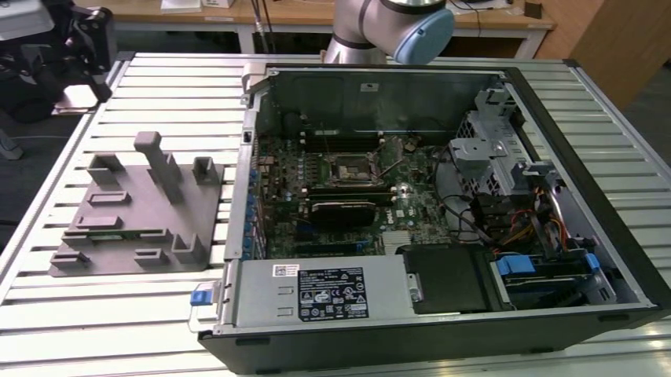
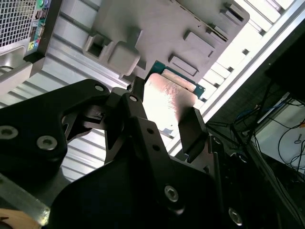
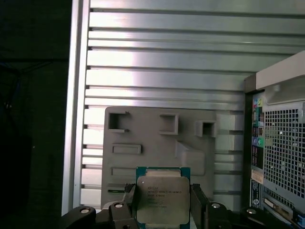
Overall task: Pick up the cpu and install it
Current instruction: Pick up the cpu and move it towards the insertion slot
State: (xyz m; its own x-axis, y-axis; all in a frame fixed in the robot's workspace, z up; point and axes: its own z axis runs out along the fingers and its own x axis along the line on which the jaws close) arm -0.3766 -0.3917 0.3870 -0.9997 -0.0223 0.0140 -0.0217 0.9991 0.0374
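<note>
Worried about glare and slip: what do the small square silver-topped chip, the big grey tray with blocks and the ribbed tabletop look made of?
The small square cpu: pale metal lid, satin, with bright glare patches, on a green board edge. The big grey tray: matte, even colour, moulded shapes, probably plastic. The ribbed tabletop: silvery slats with shiny streaks, likely aluminium.

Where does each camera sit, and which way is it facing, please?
Exterior view: off the arm, looking down on the open computer case and grey tray; the arm shows beyond the case.
First wrist view: on the wrist, facing the tray past the fingers gripping the cpu.
Second wrist view: on the wrist, same fingers, cpu and tray, seen aslant.
</note>
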